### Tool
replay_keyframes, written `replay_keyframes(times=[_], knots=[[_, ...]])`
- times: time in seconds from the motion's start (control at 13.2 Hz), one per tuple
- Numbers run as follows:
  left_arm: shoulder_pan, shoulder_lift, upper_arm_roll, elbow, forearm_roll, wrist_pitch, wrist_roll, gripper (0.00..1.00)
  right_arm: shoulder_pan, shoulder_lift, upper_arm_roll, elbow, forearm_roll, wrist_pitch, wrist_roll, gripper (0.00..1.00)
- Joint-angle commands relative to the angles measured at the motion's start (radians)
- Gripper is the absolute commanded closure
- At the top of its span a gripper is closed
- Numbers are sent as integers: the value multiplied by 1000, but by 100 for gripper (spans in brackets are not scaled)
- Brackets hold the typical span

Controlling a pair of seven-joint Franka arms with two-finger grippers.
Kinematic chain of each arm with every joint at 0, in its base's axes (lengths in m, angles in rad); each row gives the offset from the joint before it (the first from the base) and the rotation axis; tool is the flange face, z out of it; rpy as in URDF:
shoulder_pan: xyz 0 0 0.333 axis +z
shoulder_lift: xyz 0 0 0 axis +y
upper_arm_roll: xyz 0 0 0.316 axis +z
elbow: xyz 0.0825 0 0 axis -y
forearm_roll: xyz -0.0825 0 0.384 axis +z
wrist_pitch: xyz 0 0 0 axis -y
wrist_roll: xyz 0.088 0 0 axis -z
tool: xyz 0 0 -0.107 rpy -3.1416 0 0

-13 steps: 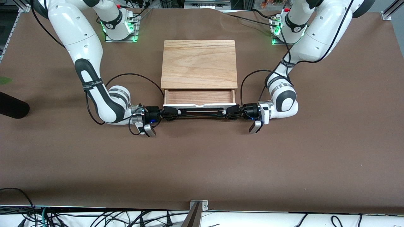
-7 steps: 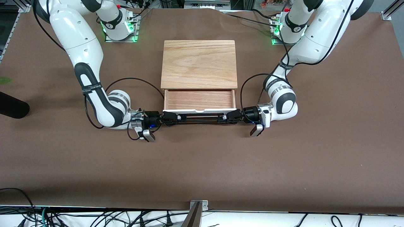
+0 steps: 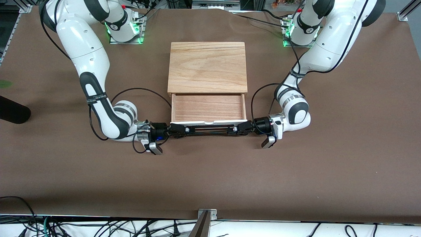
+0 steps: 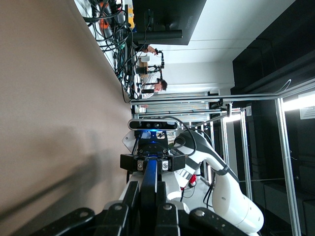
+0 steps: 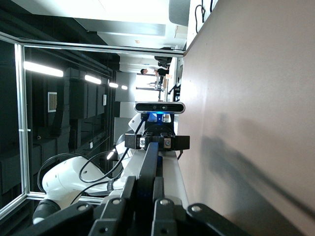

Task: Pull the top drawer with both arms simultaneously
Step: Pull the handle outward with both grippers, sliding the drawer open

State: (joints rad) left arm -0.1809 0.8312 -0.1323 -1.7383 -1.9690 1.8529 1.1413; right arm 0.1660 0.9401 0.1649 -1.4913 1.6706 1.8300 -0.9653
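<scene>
At top drawer (image 3: 208,108) front, left pincer (image 3: 237,128) and right pincer (image 3: 179,129) clenched on black bar handle (image 3: 208,129)

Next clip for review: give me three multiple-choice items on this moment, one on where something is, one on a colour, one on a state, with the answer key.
1. Where does each hand grip the handle?
A. Both at its middle
B. One at each end
C. Neither touches it

2. What colour is the top drawer's front panel?
A. White
B. Black
C. Green

3. What state is the top drawer in?
A. Fully shut
B. Pulled out, inside empty
C. Pulled out, holding tools

Key:
1 B: the right hand and left hand are shut on opposite ends of the black bar handle.
2 A: a white strip edges the top drawer nearest the front camera.
3 B: its bare reddish floor shows in front of the cabinet.
</scene>
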Motion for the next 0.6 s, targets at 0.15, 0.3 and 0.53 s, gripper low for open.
replay_keyframes(times=[0.15,0.3,0.53], knots=[[-22,33,33,3,-39,23,12,71,-31,98,15,203,55,9,-4,91],[-20,23,28,-21,-39,23,11,59,-33,95,15,201,54,8,-4,91],[-17,-21,25,-62,-37,25,8,18,-33,79,13,191,54,6,-4,90]])
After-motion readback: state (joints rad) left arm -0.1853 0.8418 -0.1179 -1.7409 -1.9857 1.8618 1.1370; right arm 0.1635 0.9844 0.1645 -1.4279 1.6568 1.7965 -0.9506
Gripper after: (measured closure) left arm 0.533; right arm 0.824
